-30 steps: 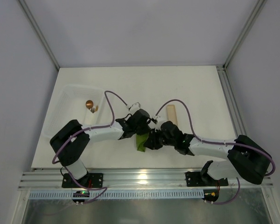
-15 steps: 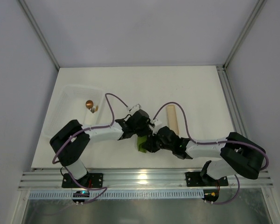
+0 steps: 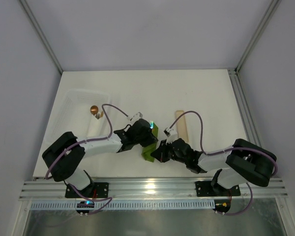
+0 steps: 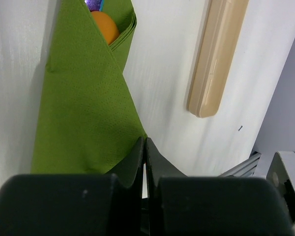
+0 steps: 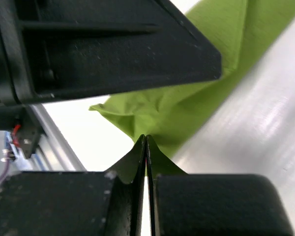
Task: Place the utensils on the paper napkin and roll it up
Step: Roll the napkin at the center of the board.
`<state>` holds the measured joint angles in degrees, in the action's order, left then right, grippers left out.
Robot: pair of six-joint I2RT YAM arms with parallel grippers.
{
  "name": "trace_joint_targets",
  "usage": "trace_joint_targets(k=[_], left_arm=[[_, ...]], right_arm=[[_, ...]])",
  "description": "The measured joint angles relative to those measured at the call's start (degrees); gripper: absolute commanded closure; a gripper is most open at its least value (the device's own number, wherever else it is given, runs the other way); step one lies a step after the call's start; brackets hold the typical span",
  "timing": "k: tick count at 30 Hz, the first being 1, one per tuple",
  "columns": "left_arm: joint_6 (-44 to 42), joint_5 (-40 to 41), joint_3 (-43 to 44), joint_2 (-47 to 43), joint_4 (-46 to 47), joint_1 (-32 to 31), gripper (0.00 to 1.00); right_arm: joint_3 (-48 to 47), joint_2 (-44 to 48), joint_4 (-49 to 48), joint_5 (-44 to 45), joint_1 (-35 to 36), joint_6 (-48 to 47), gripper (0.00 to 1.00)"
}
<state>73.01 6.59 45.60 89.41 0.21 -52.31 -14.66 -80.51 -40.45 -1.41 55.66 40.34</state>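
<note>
Top external view: both arms are reaching into the middle of the bench [image 3: 206,93] and meeting over the paper napkin [image 3: 148,154]. The napkin is lying folded into a narrow green wedge just left of centre, toward the lower edge. The left jaws are sitting closed, tips touching the napkin's lower right edge in the left wrist view; can't tell if paper is pinched. The right jaws are also sitting closed, tips pressing at a crumpled corner of the napkin at the centre of the right wrist view, pinch unclear too. At the top of the left wrist frame the utensils [image 4: 104,25] are poking out of the fold's open end: an orange rod [image 4: 107,30] and a shiny purple-blue rod [image 4: 94,4] touching it. A long, narrow beige case is lying right of the napkin, apart from it. A clear tray [image 3: 69,101] is sitting at the bench's upper left, holding a small copper-coloured round thing [image 3: 94,109].
</note>
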Motion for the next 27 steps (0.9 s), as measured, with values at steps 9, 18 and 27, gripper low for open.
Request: trace_joint_targets(k=[9,18,27], left_arm=[[2.16,-0.13,-2.86,-0.76,2.23,0.00,1.00],[3.52,-0.24,-3.93,-1.38,3.63,0.00,1.00],[4.66,-0.24,-5.18,-3.17,4.04,0.00,1.00]], right_arm=[[-0.20,-4.96,-7.61,-3.58,0.13,3.13,0.97],[-1.25,-9.22,-11.02,-6.56,0.28,3.48,0.96],[-2.58,-12.96,-13.38,-7.76,0.90,3.91,0.96]])
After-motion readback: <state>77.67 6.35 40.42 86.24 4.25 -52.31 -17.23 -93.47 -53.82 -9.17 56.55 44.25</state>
